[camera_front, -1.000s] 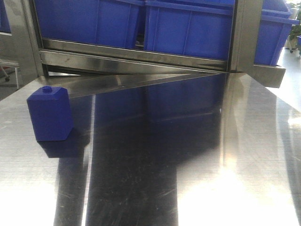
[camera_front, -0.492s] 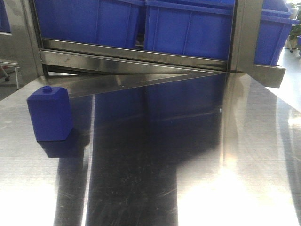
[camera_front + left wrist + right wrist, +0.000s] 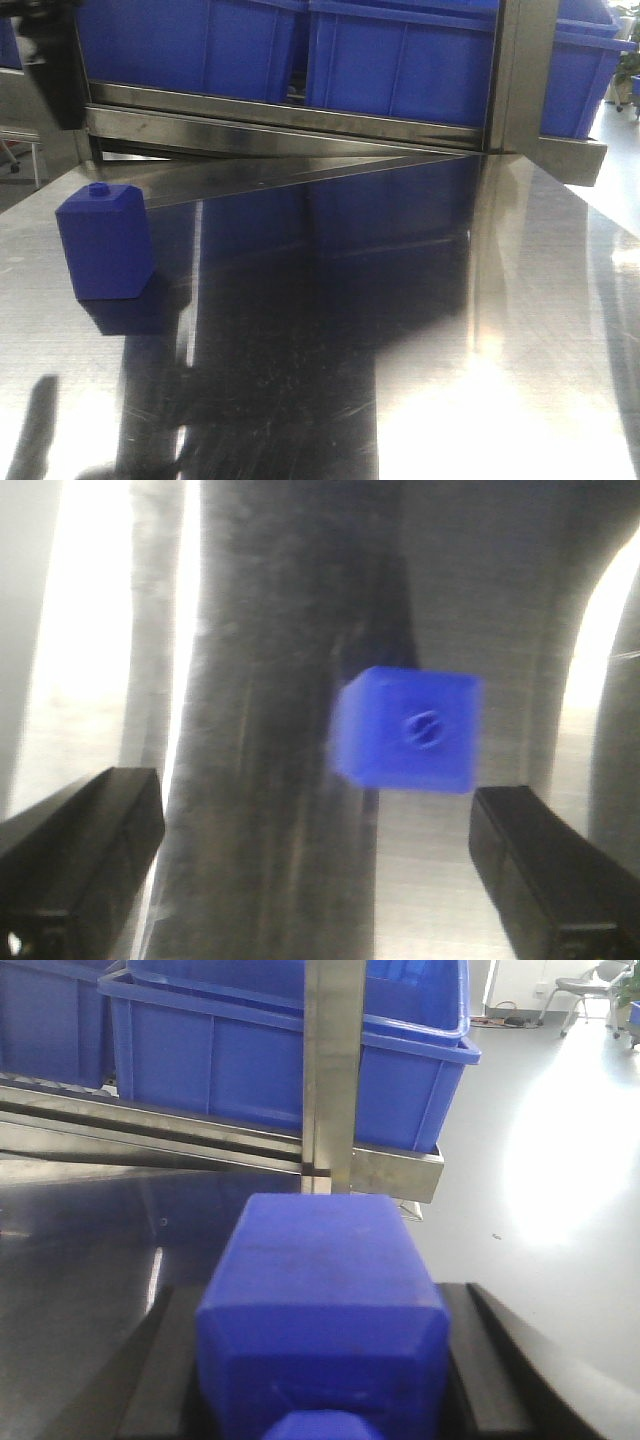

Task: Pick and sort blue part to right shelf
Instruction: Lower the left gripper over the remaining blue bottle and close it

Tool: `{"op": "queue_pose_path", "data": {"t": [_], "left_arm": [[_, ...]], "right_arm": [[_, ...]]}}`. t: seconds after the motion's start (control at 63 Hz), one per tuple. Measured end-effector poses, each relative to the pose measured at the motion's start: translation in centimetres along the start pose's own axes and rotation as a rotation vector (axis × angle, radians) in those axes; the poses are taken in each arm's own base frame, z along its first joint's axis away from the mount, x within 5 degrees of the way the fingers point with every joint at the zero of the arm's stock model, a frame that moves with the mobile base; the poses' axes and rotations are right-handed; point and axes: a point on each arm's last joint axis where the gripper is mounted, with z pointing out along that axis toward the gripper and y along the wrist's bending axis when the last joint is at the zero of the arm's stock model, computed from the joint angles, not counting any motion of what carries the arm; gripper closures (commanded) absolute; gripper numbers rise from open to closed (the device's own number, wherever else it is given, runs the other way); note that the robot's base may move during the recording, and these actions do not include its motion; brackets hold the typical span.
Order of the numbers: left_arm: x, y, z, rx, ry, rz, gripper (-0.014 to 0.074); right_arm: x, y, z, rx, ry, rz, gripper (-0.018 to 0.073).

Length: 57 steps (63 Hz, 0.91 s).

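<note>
**Holding blue part at the shelf, second block waiting**

Seeing the blue part (image 3: pixel 320 1330) clamped between the jaws of the right gripper (image 3: pixel 320 1288), filling the lower centre of the right wrist view, cap end toward the camera at the bottom edge. Facing the right shelf (image 3: pixel 330 1070) straight ahead, steel post at upper centre, blue bins (image 3: pixel 250 1060) behind it. Not finding this part or this gripper in the front view.

Judging the handling: hard moulded plastic, so stiff, light, nothing fragile about it. Reckoning the smooth flat faces a bit slippery, so favouring a grip across two opposite flat sides of the square body, below the sloped shoulders, as appearing here. Avoiding the cap and shoulders as hold points, risking a slip off the slope there.

Seeing the left gripper (image 3: pixel 315 792) with jaws wide apart, gripping nothing, hanging over a second blue block (image 3: pixel 104 243) standing upright on the table (image 3: pixel 400 380), middle left of the front view. Reading that one as the squatter block with the low knob, but not telling for sure through the blur in the left wrist view.

Counting two blue blocks in all: one held, one on the table. Counting at least three blue bins across the top of the front view. Counting two grippers, one per wrist view. Taking the dark shape (image 3: pixel 45 70) at upper left of the front view for the left arm, though too cropped for certainty.
</note>
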Motion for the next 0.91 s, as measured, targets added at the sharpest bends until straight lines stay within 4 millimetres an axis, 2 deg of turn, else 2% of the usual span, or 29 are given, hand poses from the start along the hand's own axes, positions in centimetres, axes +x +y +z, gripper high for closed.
{"op": "queue_pose_path", "data": {"t": [0.143, 0.413, 0.715, 0.905], "left_arm": [[-1.2, -1.8, 1.1, -0.004, 0.047, 0.002, -0.0096], [-2.5, -3.2, 4.2, -0.076, 0.157, 0.007, -0.0096], [-2.3, -3.7, 7.0, -0.144, 0.256, 0.017, -0.0096], [-2.1, -3.7, 7.6, -0.162, 0.281, 0.021, -0.0096]], "right_arm": [[0.0, 0.0, 0.0, 0.0, 0.0, 0.0, 0.0167], [0.0, 0.0, 0.0, 0.0, 0.0, 0.0, 0.0167], [0.0, 0.0, 0.0, 0.0, 0.0, 0.0, 0.0167], [0.0, 0.0, 0.0, 0.0, 0.0, 0.0, 0.0167]]}}
